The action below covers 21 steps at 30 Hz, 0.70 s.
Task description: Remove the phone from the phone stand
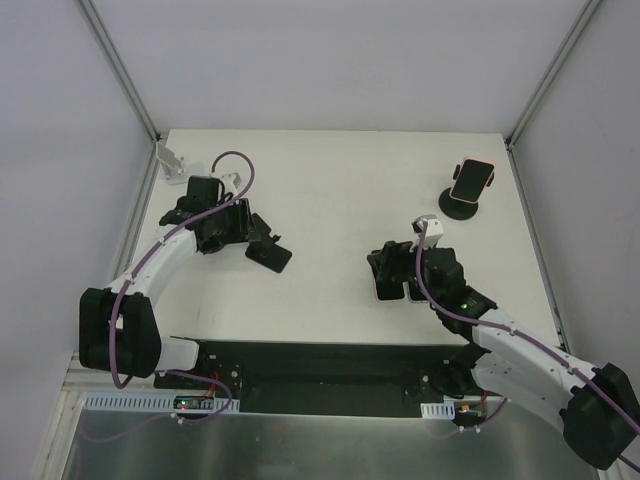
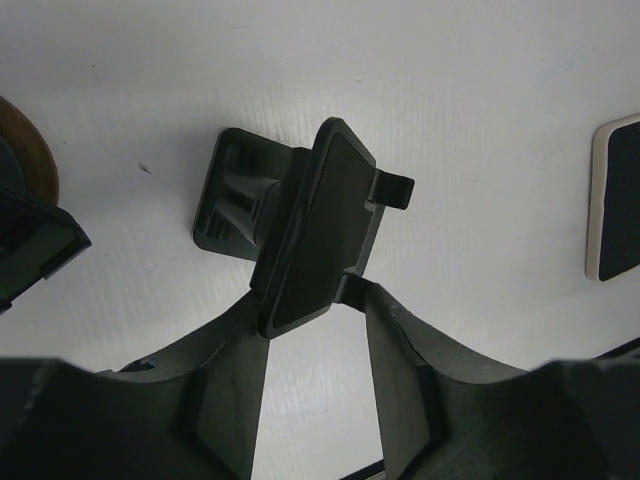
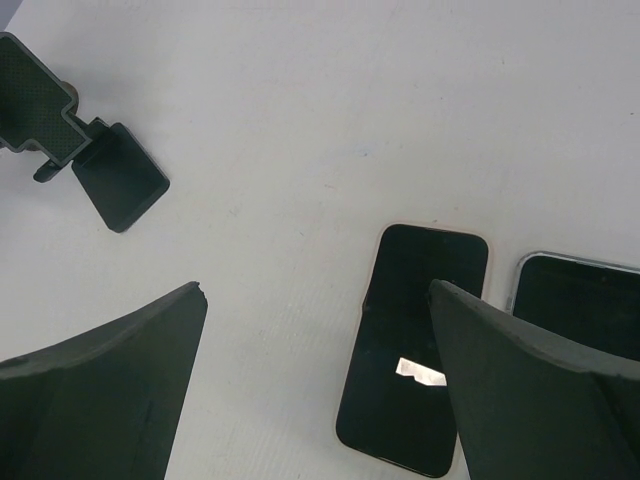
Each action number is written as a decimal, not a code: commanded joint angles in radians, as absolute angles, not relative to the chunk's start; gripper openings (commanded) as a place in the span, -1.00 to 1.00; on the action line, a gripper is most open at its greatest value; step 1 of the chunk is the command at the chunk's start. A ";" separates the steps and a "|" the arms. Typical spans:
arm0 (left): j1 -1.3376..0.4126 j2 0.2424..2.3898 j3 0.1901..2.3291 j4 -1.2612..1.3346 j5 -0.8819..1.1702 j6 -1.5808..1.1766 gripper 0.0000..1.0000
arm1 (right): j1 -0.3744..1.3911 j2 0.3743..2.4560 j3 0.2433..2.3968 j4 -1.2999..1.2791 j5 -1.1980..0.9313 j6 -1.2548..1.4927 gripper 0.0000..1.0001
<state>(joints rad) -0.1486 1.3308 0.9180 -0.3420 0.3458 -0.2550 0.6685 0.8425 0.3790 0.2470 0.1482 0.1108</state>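
Observation:
A black phone stand lies on the white table with its cradle empty; it also shows in the top view and in the right wrist view. My left gripper is closing on the lower end of its plate, one finger on each side. A phone in a pale case lies flat, screen up, on the table. My right gripper is open above it and holds nothing; one finger covers the phone's right edge. In the top view the right gripper hides most of that phone.
A second phone lies flat just right of the first. At the back right a pink-cased phone sits in a round-based black stand. A silver stand is in the back left corner. Walls enclose the table.

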 commanded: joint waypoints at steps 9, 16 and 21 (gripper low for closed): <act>-0.140 1.359 0.977 -0.330 0.376 -0.236 -0.70 | 0.638 0.853 0.410 0.301 0.094 0.081 0.93; -0.140 1.376 0.985 -0.295 0.406 -0.258 -1.00 | 0.630 0.856 0.416 0.298 0.075 0.078 0.93; -0.140 1.367 1.028 -0.258 0.434 -0.276 -1.00 | 0.621 0.845 0.422 0.275 0.066 0.069 0.93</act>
